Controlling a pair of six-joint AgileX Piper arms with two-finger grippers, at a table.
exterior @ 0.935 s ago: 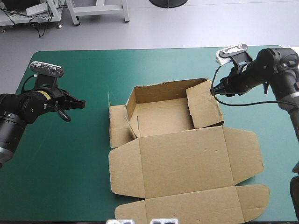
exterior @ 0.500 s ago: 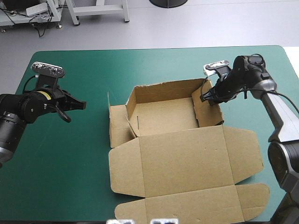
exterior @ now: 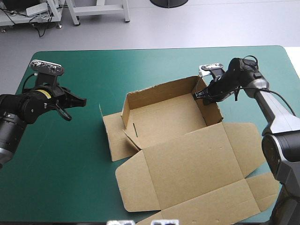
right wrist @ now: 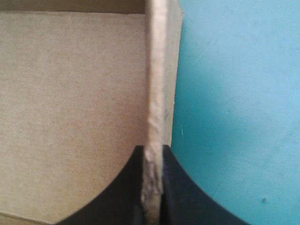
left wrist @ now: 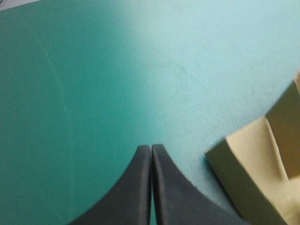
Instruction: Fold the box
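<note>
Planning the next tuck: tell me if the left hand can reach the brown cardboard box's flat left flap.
Probably yes: only bare teal-green cover lies between the left hand and that flap.

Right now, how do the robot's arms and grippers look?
Both arms are black at the wrist. The right arm has silver-grey links behind; the left arm shows a yellow mark. The left gripper and right gripper have broad, black, fin-shaped fingers.
</note>
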